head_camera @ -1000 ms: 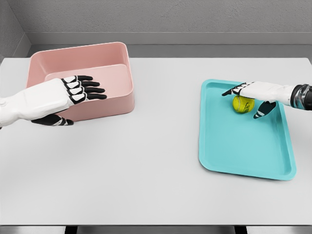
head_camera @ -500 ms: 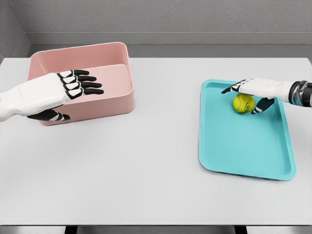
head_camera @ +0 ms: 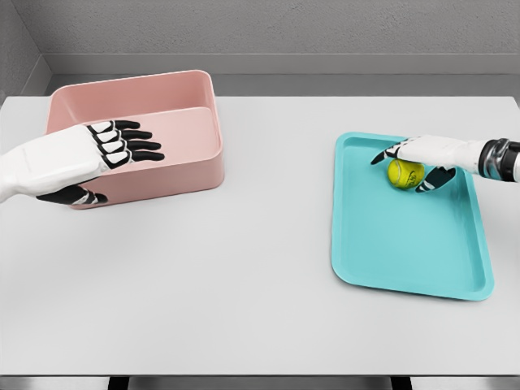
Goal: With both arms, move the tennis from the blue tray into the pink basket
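One ball point(head_camera: 405, 173), yellow-green, sits on the tray point(head_camera: 410, 260) near its far end. A dark mark shows on its side, too small for me to read. No other writing or label is legible anywhere.

Count: one ball, one blue tray, one pink basket point(head_camera: 183, 175), one table point(head_camera: 244, 276), two hands.

My right hand point(head_camera: 422, 153) reaches in from the right edge, over the ball. Fingers curve down around it, thumb on the near side, index toward the far left. I cannot tell whether they are touching the ball or just cupped around it; the ball looks to be resting on the tray.

My left hand point(head_camera: 81, 154) hangs at the basket's near left corner, fingers straight and spread, pointing right across the basket's front wall, holding nothing. Thumb tucked low beneath the palm.

Basket and tray are well apart, bare tabletop between them.
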Motion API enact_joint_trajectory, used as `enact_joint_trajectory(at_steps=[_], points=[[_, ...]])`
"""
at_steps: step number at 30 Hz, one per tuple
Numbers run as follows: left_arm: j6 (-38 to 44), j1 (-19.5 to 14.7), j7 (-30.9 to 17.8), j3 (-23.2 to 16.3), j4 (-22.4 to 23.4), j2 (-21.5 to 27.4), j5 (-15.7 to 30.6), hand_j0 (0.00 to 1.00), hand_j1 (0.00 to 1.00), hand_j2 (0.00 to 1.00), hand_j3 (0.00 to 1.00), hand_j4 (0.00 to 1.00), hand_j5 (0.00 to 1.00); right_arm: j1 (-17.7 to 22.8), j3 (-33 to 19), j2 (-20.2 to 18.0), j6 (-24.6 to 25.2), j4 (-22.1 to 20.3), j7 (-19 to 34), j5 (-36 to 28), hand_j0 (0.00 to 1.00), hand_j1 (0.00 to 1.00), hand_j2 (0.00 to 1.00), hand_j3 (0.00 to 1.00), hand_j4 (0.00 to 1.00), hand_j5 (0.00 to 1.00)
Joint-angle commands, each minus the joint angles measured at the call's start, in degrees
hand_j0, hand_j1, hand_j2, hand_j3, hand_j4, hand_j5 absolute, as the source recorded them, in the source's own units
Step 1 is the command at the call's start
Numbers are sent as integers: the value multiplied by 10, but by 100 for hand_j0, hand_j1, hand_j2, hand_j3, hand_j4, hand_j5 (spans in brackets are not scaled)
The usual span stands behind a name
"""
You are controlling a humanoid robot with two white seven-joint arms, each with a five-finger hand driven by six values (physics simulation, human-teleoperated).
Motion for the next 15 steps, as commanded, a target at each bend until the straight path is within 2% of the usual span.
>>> enact_joint_trajectory(at_steps=[1, 15], points=[[0, 0, 1, 4, 0, 0, 4, 100, 100, 100, 100, 100, 100, 0, 3, 2, 0, 0, 0, -3, 82, 82, 82, 82, 82, 82], [0, 1, 1, 8, 0, -4, 3, 100, 100, 100, 100, 100, 100, -7, 8, 2, -3, 9, -1, -3, 64, 64, 64, 64, 64, 64]])
